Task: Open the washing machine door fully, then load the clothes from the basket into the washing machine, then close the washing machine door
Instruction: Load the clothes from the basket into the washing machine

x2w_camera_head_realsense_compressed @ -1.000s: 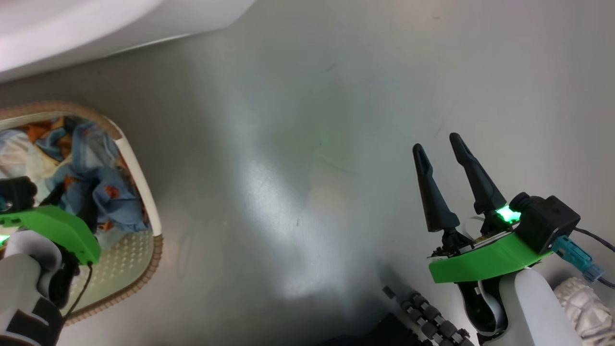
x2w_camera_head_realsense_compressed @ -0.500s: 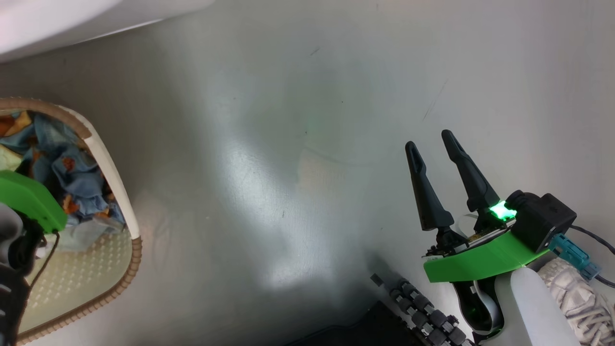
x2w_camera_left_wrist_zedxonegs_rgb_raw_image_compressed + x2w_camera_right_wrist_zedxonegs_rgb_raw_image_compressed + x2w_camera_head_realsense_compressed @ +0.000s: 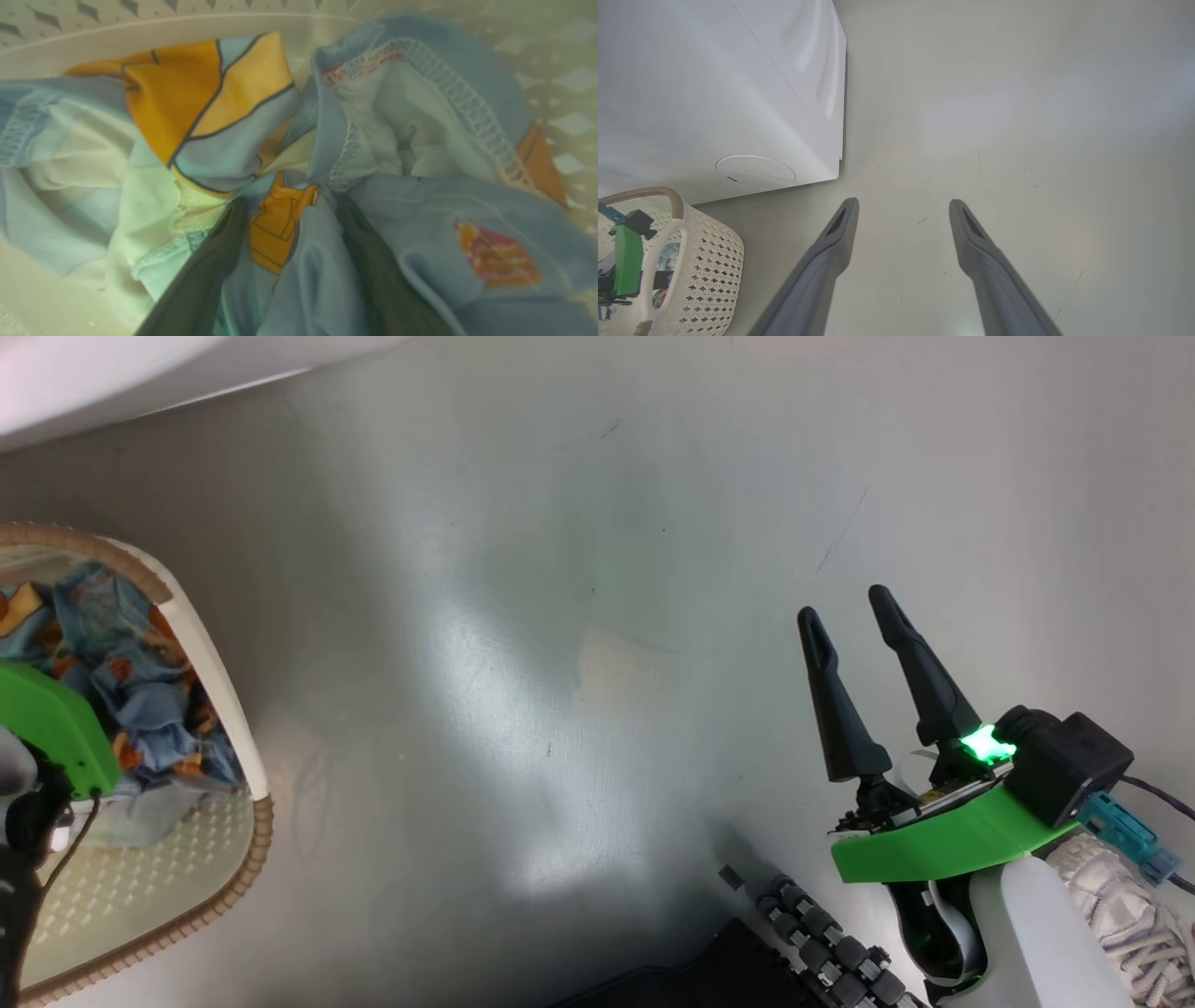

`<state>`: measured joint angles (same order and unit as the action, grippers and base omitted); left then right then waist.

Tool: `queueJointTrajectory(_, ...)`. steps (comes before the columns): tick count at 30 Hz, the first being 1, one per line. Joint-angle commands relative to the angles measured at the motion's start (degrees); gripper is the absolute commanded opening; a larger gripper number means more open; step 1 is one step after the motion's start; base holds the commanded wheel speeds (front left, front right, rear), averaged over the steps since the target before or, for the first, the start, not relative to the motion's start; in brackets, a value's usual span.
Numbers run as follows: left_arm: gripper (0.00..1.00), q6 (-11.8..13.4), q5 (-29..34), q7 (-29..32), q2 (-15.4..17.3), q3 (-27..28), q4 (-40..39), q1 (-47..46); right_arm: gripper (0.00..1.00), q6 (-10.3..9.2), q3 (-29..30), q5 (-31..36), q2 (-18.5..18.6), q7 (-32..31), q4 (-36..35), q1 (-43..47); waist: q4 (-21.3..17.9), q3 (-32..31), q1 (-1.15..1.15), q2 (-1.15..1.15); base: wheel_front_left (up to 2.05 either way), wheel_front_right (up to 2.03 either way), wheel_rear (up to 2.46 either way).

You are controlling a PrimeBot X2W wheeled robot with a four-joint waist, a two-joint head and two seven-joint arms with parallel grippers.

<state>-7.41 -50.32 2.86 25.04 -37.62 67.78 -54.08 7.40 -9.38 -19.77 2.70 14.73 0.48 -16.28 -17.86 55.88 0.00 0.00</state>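
Standing on the grey floor (image 3: 560, 663) at the robot's left: basket (image 3: 210, 681), cream, perforated walls, brown woven rim. It sits just in front of the washer's lower front corner.

Contents: clothes (image 3: 420, 210), a crumpled heap of pale blue, mint and orange printed fabric, piled toward one end, with bare basket bottom showing at the other.

Left gripper (image 3: 292, 201): reaching down inside the basket, fingers spread wide and sunk into the heap. A fold of blue and orange cloth lies between them. In the blurred close view it seems loose rather than pinched.

Right gripper (image 3: 846, 605): poised over bare floor at the robot's right, well apart from the basket. Fingers parted wide, nothing between them, nothing touched.

Washer (image 3: 714, 93): white box beyond the basket, its front face slanting across the right wrist view. Round flap (image 3: 755, 171) low on the front, near the corner.

Also noted: a pale knitted shoe (image 3: 1120, 905) on the floor beside the right forearm.
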Motion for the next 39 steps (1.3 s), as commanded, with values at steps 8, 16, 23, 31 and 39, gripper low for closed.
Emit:
queueJointTrajectory(8,0.00,-0.1,-0.3,-0.3,1.0,-0.7,1.3,0.1,1.00,0.09,-0.3,1.0,0.2,0.3,-2.0,3.9,0.8,-0.1,0.00,0.00,0.00,0.00,0.00)
queueJointTrajectory(16,0.00,-0.1,-2.0,-5.2,1.7,-0.5,1.1,0.8,1.00,0.09,0.0,0.6,0.2,0.3,-2.2,2.2,1.2,-0.8,0.00,0.00,0.00,0.00,0.00)
queueJointTrajectory(23,0.00,-0.1,-5.0,-12.6,0.4,0.2,-2.3,3.8,1.00,0.09,1.0,1.1,0.2,0.3,-1.6,0.6,3.8,-4.5,0.00,0.00,0.00,0.00,0.00)
queueJointTrajectory(31,0.00,-0.1,-8.0,-17.2,-1.9,0.5,-6.6,8.4,1.00,0.09,2.3,2.8,0.2,0.3,-0.3,-0.4,8.3,-10.1,0.00,0.00,0.00,0.00,0.00)
queueJointTrajectory(39,0.00,-0.1,-7.0,-17.8,-2.4,6.1,-14.9,13.5,1.00,0.09,3.5,4.5,0.2,0.3,1.0,-0.1,12.5,-16.1,0.00,0.00,0.00,0.00,0.00)
